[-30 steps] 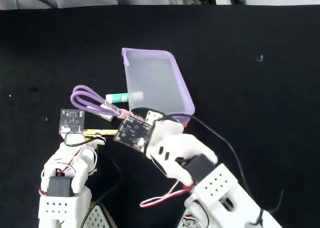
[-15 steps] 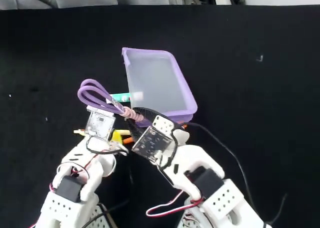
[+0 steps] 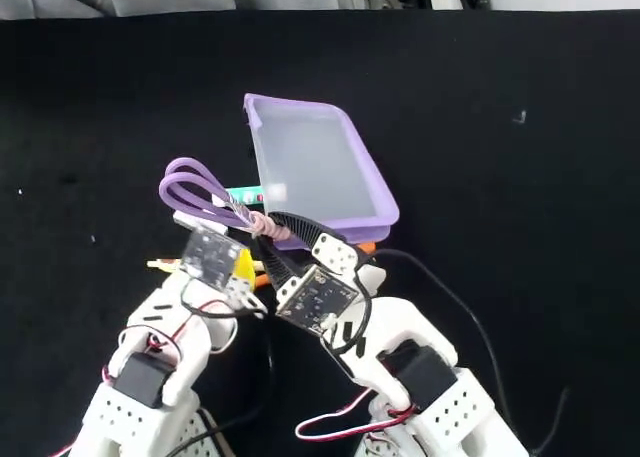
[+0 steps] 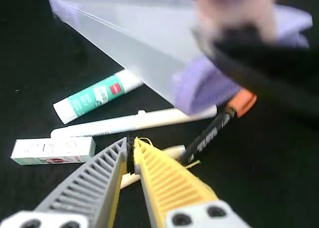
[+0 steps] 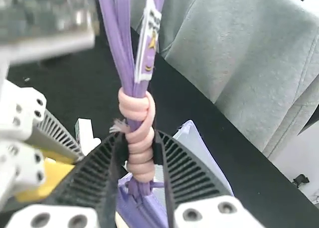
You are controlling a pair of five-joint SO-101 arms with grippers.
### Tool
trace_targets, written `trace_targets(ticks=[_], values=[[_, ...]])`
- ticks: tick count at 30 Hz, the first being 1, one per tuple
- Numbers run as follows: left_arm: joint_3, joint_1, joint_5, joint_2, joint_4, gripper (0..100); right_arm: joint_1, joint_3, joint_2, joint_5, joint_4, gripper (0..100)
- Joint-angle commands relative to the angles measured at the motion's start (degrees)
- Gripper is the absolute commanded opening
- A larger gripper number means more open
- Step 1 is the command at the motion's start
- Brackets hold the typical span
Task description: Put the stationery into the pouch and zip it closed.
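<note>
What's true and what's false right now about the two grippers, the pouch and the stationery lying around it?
The right gripper is shut on the pink coiled cord of the pouch. True.
The glue stick is inside the pouch. False: the glue stick lies on the table, outside the pouch.
The left gripper holds the black marker. False: the marker lies on the table, not between that gripper's fingers.
A white pen lies on the table. True.

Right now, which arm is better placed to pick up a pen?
Left. The left claw is empty, close to the white pen; the right claw grips the pouch strap.
</note>
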Motion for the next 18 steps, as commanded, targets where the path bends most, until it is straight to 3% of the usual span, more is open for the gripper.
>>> trace_targets(ticks=[1,5,9,14,18], values=[[-0.4,3.7,-10.6,-0.4,3.5,3,-0.3,-0.4,-0.9,-0.3,0.0,1.1],[-5.6,6.2,-15.8,-0.4,10.3,3,-0.3,0.3,-1.1,-0.3,0.1,1.1],[-14.0,7.7,-15.9,-0.4,19.4,3,-0.3,0.9,-1.1,-0.2,0.1,1.1],[-16.0,4.5,-16.3,-0.4,20.3,3,-0.3,1.0,-1.0,-0.2,0.1,1.1],[-18.2,1.3,-14.4,-0.4,21.0,11,-0.3,1.2,-1.1,-0.2,0.1,1.1]])
